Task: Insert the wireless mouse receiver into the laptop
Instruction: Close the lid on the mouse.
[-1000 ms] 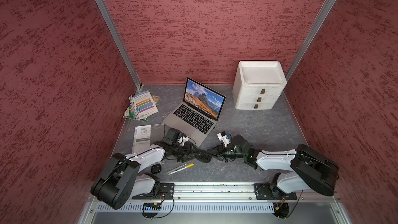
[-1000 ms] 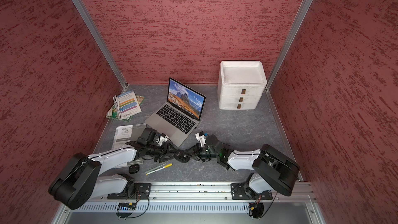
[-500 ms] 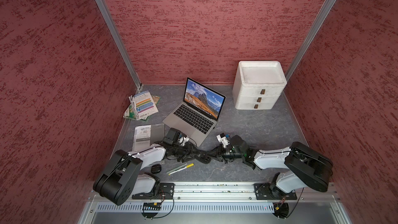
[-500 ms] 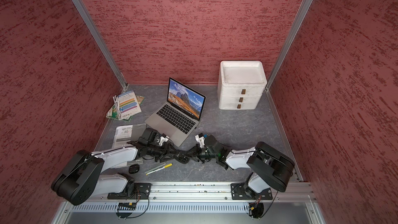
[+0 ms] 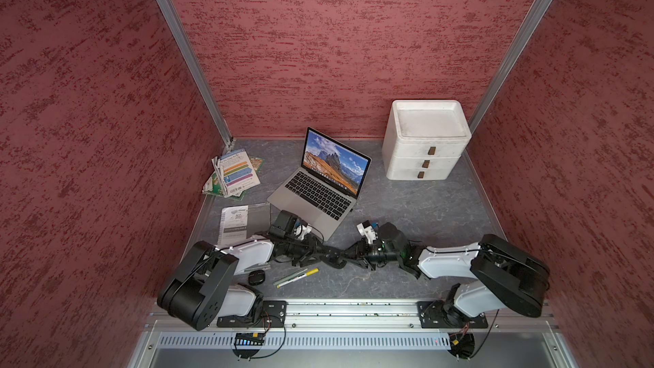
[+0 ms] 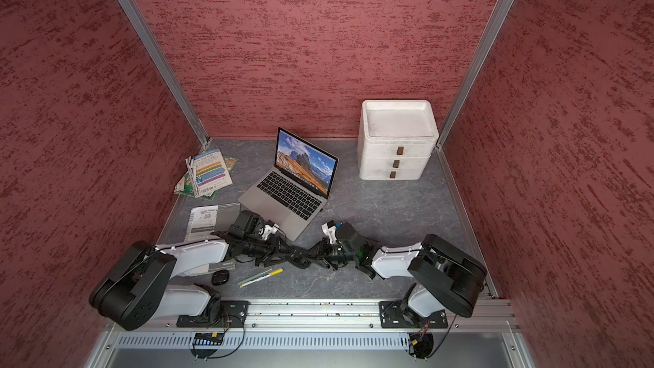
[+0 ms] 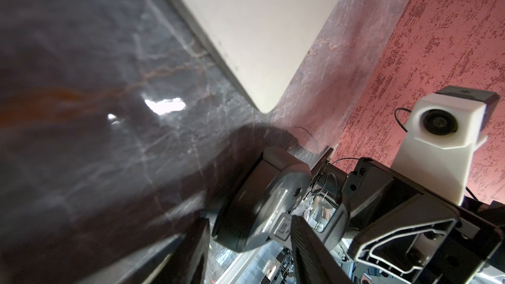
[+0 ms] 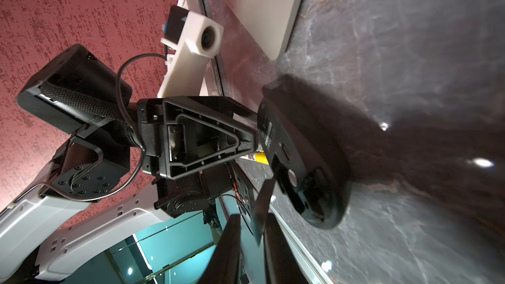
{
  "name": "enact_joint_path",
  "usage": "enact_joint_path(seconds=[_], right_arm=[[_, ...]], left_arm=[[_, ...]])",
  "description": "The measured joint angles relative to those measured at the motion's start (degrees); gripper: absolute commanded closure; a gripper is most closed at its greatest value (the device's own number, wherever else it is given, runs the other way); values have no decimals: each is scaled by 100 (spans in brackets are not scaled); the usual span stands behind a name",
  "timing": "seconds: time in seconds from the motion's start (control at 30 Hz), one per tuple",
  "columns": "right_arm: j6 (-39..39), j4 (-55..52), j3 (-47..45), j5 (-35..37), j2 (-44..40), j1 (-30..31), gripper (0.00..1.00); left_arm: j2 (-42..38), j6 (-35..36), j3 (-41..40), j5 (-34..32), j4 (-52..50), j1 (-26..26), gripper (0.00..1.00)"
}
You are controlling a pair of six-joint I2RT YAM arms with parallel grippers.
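The laptop point(image 5: 318, 192) point(image 6: 283, 192) stands open at mid-table, its pale base edge in the wrist views point(image 7: 259, 23) point(image 8: 259, 4). In front of it the two grippers meet tip to tip. My left gripper point(image 5: 327, 257) point(image 7: 250, 222) is closing on a black mouse point(image 7: 254, 206) point(image 8: 308, 146), held on edge with its underside showing. My right gripper point(image 5: 348, 255) point(image 8: 251, 218) stands slightly open. A thin dark flap point(image 8: 263, 203) hanging from the mouse's underside lies between its fingers. I cannot make out the receiver.
A white three-drawer unit point(image 5: 424, 143) stands at the back right. Booklets point(image 5: 233, 175) and a paper sheet point(image 5: 240, 221) lie at the left. Two pens point(image 5: 295, 276) and a small black object point(image 5: 255, 277) lie near the front rail point(image 5: 354, 307). Red walls enclose three sides.
The right arm has shifted a little to the left, toward the left gripper. Its jaws have parted slightly. The left arm has hardly moved.
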Motion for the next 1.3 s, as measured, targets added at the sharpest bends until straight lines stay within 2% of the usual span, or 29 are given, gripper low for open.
enact_joint_path(seconds=[0.33, 0.73, 1.3], right_arm=[[-116, -671, 94, -2, -313, 2, 72], [-192, -1211, 199, -2, -313, 2, 73], [-181, -1434, 302, -50, -229, 2, 72]], left_arm=[[0, 0, 0, 0, 20, 0, 50], [68, 2, 0, 22, 42, 0, 52], [83, 0, 0, 39, 46, 0, 54]])
